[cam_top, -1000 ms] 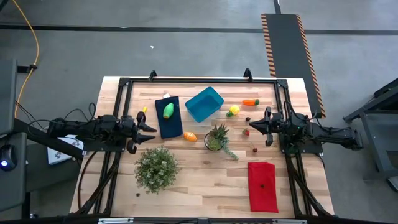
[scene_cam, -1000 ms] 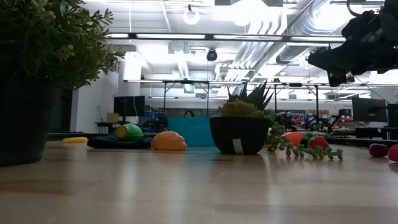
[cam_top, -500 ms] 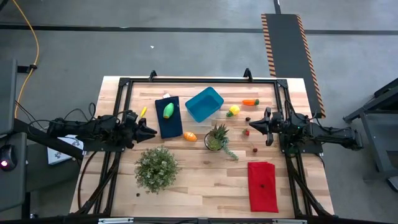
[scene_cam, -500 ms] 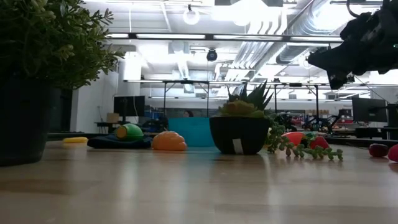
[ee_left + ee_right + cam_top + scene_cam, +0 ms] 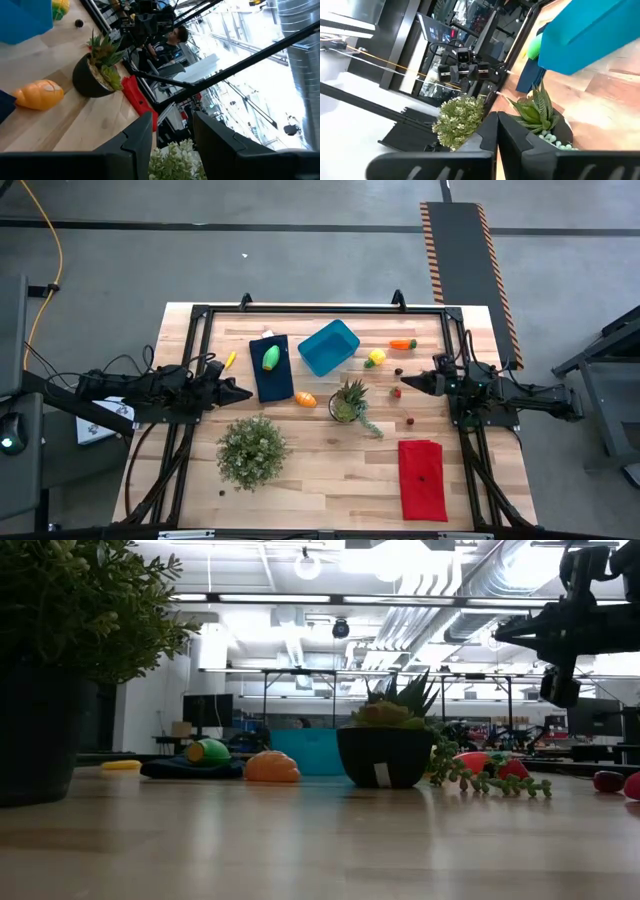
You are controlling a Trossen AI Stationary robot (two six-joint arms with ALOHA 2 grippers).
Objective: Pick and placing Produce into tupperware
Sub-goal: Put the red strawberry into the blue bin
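Observation:
The blue tupperware stands at the table's far middle. Produce lies around it: a green oval on a dark blue cloth, an orange oval, a yellow lemon and an orange carrot. My left gripper hovers level at the table's left, pointing right, with its fingers apart and nothing between them. My right gripper hovers level at the right, pointing left. Its fingers are shut on nothing.
A bushy potted plant stands near the front left. A spiky plant in a dark pot stands mid-table. A red cloth lies at the front right. Small red and dark bits lie near my right gripper. Black frame rails edge the table.
Both grippers have rolled about their own pointing lines while staying in place above the table. In the high view their finger pairs now look narrower than before. Nothing on the table has moved.

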